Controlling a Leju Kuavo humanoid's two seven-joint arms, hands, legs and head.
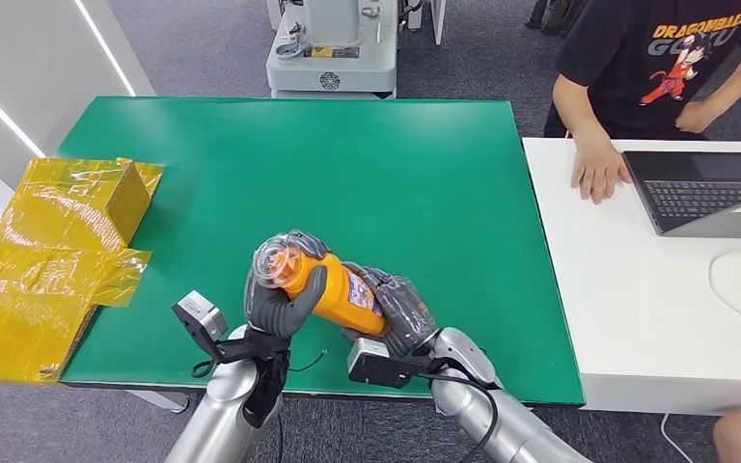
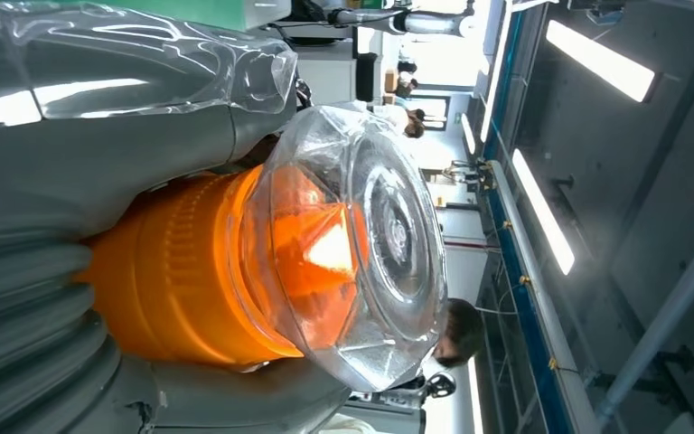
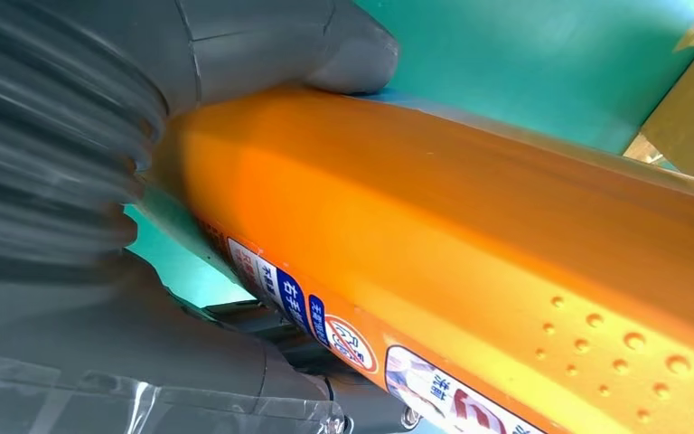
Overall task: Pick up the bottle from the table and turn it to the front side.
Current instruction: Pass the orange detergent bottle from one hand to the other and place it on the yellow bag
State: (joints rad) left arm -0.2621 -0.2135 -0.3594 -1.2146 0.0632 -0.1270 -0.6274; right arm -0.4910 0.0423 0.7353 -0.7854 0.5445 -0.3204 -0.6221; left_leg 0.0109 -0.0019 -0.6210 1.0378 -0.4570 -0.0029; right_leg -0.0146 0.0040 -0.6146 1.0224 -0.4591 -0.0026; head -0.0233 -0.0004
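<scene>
Green table (image 1: 347, 164): both hands grip bottle (image 1: 338, 289); yellow-wrapped box (image 1: 68, 231) left.

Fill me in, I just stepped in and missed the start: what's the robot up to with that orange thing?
The robot holds an orange bottle off the green table with both hands. Its left hand grips the end with the clear cap, and its right hand wraps the other end. The bottle lies tilted, label partly showing. A yellow-wrapped box sits at the table's left edge, and a person works at a laptop on the white desk.
</scene>
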